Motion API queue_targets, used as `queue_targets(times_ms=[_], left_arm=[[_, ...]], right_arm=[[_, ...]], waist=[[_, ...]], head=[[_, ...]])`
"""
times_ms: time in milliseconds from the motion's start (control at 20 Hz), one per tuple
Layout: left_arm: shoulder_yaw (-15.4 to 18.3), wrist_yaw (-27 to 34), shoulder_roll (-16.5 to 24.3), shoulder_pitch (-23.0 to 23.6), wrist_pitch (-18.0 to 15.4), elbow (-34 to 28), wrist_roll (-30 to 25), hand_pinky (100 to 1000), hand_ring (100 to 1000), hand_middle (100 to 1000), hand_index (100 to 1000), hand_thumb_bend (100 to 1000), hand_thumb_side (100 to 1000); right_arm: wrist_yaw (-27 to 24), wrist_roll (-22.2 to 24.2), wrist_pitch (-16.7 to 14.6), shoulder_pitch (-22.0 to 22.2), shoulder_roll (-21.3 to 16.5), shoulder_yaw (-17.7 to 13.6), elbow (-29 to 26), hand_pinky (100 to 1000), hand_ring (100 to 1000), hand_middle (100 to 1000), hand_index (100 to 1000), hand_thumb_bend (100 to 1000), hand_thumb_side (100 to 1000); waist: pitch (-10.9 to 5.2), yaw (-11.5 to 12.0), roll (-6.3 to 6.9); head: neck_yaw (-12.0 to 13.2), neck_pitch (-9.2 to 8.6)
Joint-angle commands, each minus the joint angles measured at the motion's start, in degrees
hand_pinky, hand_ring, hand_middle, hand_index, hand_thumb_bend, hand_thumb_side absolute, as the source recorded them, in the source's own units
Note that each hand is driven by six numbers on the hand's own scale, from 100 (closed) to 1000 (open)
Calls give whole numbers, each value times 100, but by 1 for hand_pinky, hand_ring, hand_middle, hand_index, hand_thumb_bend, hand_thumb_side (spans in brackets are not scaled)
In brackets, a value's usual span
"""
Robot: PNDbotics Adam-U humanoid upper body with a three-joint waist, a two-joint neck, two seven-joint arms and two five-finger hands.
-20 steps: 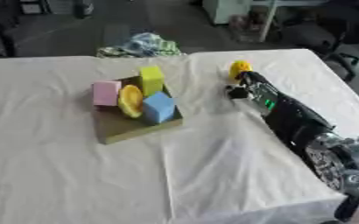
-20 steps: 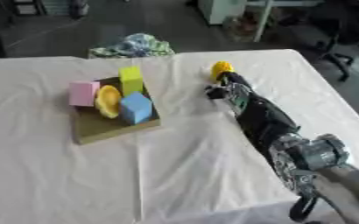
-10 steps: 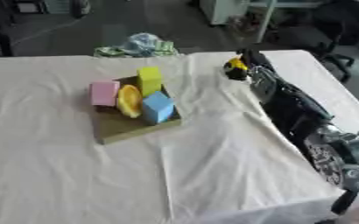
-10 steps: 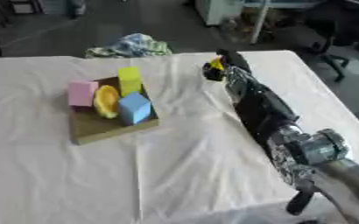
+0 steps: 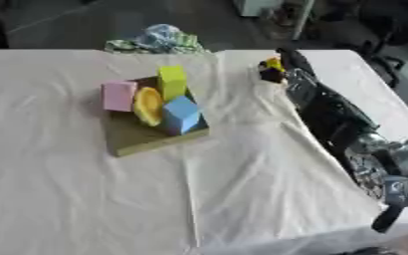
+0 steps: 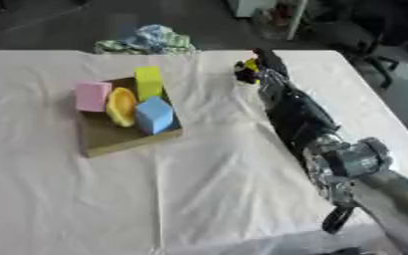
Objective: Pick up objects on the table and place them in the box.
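A shallow brown box sits left of the table's middle. In it stand a pink block, a tall yellow-green block, an orange rounded piece and a blue block. My right arm stretches along the table's right side to the far edge. There my right hand is open at a small yellow object, of which only part shows between the dark fingers. My left hand is out of sight.
A white cloth covers the table, with folds running down its middle. A crumpled blue and green cloth lies at the far edge. Chairs and a dark floor lie beyond.
My right hand has moved away from me toward the far edge, open at the yellow object. The blocks in the box have not shifted.
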Motion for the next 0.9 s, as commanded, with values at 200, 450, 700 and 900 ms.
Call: queue_targets(times_ms=[200, 450, 700, 900], left_arm=[[67, -58, 184, -41, -5, -170, 38, 729, 516, 624, 790, 161, 888], [60, -71, 183, -54, 3, -154, 25, 729, 516, 624, 790, 161, 891], [47, -71, 176, -68, 2, -141, 8, 730, 516, 624, 789, 161, 892], [52, -69, 167, -66, 3, -131, 14, 730, 515, 624, 789, 160, 892]], right_arm=[[-574, -297, -118, -49, -247, 66, 282, 809, 830, 820, 926, 166, 547], [-1004, -227, -421, -46, -191, 255, 422, 807, 818, 789, 906, 148, 526], [-1101, -414, -547, -60, -158, 368, 397, 783, 773, 684, 780, 100, 364], [-929, -1068, -421, -52, -138, 351, 335, 722, 671, 486, 584, 100, 134]], waist=[[94, 37, -74], [126, 56, -87], [132, 107, -99], [126, 125, -100]], head=[[-117, 22], [-135, 22], [-161, 22], [-206, 22]])
